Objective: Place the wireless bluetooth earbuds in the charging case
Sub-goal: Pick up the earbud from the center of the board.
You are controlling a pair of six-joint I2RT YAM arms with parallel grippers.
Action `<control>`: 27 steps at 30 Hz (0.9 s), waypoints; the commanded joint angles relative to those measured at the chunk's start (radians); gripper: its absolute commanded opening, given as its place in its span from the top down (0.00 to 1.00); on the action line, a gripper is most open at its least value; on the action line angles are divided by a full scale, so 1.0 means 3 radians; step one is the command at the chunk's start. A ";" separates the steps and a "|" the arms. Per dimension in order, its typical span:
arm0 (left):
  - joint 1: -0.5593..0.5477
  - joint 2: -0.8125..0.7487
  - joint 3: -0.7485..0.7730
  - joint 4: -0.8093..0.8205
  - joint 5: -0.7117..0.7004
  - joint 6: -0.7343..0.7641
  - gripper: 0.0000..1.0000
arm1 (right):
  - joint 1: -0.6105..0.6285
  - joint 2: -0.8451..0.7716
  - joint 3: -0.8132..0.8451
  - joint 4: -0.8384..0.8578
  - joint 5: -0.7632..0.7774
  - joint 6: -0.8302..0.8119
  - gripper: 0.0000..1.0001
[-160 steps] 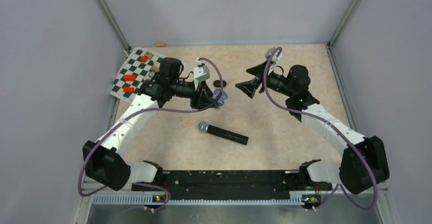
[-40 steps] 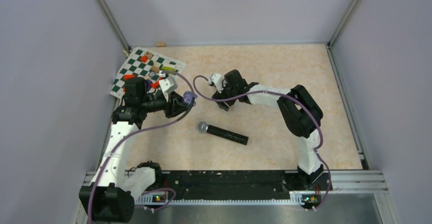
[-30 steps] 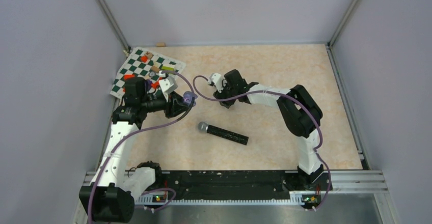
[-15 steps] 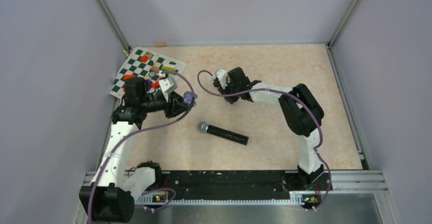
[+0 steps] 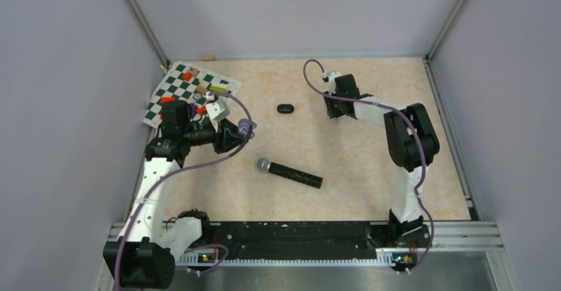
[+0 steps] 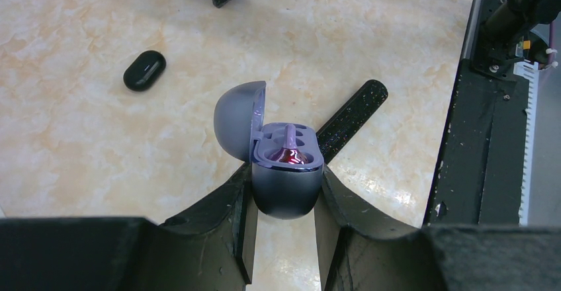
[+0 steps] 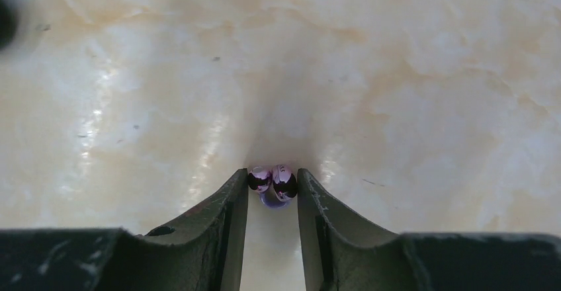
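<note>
My left gripper (image 6: 286, 185) is shut on a purple charging case (image 6: 284, 192), held upright with its lid open. One purple earbud (image 6: 290, 153) sits in a socket of the case. In the top view the case (image 5: 246, 128) hangs above the table at the left. My right gripper (image 7: 272, 182) is shut on a glossy purple earbud (image 7: 274, 180), pinched at the fingertips just above the table. From above, that gripper (image 5: 333, 109) is at the back, right of centre, well apart from the case.
A small black oval object (image 5: 285, 108) lies on the table between the two grippers. A black microphone (image 5: 290, 172) lies in the middle, nearer the arm bases. A green-and-white chequered mat (image 5: 173, 81) with small pieces occupies the back left corner.
The right arm swung from beside the black oval object toward the back right, and its jaws narrowed onto the purple earbud. The left arm and case moved left.
</note>
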 commanded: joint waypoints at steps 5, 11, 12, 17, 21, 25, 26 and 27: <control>0.0026 0.0014 -0.0019 0.0104 0.0105 0.0008 1.00 | -0.0151 -0.0305 -0.0166 0.0022 0.0259 0.0423 0.64; 0.0027 0.0023 -0.0019 0.0103 0.0106 0.0014 1.00 | -0.0196 -0.0371 -0.0106 -0.0173 0.0046 0.0585 0.47; 0.0027 0.0023 -0.0018 0.0103 0.0105 0.0013 1.00 | -0.0201 -0.0385 -0.0102 -0.0206 -0.0019 0.0608 0.45; 0.0031 0.0014 -0.0017 0.0104 0.0107 0.0011 1.00 | -0.0238 -0.0443 -0.0203 -0.0169 -0.0320 0.0677 0.41; 0.0032 0.0013 -0.0019 0.0107 0.0110 0.0004 1.00 | -0.0243 -0.0351 -0.0213 -0.0079 -0.0369 0.0695 0.40; 0.0037 0.0001 -0.0019 0.0103 0.0107 0.0000 1.00 | -0.0240 -0.0284 -0.0144 -0.0117 -0.0261 0.0675 0.39; 0.0037 0.0004 -0.0018 0.0106 0.0107 0.0003 1.00 | -0.0240 -0.0290 -0.0150 -0.0112 -0.0250 0.0670 0.39; 0.0037 0.0008 -0.0019 0.0106 0.0112 0.0002 1.00 | -0.0240 -0.0294 -0.0148 -0.0113 -0.0240 0.0666 0.39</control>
